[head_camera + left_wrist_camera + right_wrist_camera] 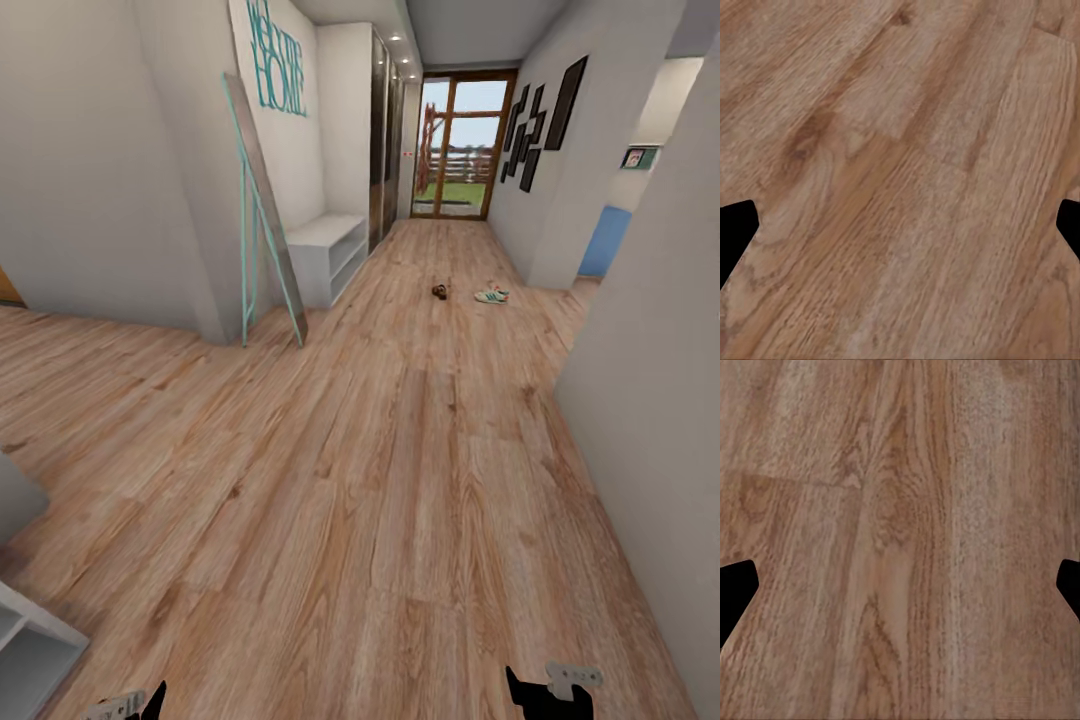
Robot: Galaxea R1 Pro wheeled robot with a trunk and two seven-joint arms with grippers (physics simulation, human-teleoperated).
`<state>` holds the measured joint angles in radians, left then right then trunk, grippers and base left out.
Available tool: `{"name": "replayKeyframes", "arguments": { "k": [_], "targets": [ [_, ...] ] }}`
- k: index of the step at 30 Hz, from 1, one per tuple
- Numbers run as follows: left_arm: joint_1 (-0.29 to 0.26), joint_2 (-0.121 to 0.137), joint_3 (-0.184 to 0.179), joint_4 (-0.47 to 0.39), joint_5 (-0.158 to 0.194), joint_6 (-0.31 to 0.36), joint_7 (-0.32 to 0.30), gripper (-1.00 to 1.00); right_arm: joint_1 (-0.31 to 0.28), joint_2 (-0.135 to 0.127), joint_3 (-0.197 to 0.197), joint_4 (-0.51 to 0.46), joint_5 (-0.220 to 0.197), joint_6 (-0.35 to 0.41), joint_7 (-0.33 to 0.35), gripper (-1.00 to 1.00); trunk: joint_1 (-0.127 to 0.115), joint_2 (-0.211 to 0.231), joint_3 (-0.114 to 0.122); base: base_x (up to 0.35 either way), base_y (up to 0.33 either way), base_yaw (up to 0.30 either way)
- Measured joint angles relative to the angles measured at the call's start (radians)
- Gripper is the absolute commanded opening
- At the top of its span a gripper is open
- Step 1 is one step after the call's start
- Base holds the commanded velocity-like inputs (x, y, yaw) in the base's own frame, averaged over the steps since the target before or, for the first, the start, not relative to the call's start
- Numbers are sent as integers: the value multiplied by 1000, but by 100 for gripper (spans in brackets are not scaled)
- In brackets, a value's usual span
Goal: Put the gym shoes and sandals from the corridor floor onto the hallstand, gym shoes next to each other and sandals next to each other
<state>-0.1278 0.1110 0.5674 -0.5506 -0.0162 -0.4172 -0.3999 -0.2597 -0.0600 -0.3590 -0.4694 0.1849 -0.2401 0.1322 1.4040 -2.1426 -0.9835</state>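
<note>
While the shoes are so far down the corridor, I can only read them as small shapes: a pale pair of gym shoes (491,295) with a hint of green, lying on the corridor floor (400,480) near the right-hand wall, and just to their left a dark brown clump that I take for the sandals (439,291). I cannot tell how many of each lie there, nor which way they point. Across from them, against the left wall, stands the hallstand (326,256), a low white unit with open shelves under a flat top, and nearer to me a tall teal-framed mirror (262,215) leans on the wall corner.

I judge both kinds of shoe to be light. The sneakers should be soft in the upper, so I would pinch the heel collar or the side wall by the opening. The sandals look stiffer in the sole, so a strap or the heel edge seems the better hold.

At the foot of the head view I see the left gripper (135,705) and the right gripper (548,688). Both wrist views look onto bare planks, with dark fingertips (735,229) at the far edges, so both sets of jaws stand wide and carry nothing.
</note>
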Motion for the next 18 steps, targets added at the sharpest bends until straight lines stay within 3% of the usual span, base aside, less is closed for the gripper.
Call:
{"name": "replayKeyframes", "arguments": {
  "k": [1,5,18],
  "targets": [
    [0,-12,-3,0,-4,0,67,100,0,0,0,12,0,-19,1,100,0,0,0,340,0,-71],
    [0,-22,-7,-1,-10,-1,143,100,0,0,1,26,2,-76,3,100,0,0,0,340,0,-29],
    [0,-28,-7,1,-10,-2,163,100,0,0,1,31,2,-101,3,100,0,0,0,340,0,-2]
  ]
}}
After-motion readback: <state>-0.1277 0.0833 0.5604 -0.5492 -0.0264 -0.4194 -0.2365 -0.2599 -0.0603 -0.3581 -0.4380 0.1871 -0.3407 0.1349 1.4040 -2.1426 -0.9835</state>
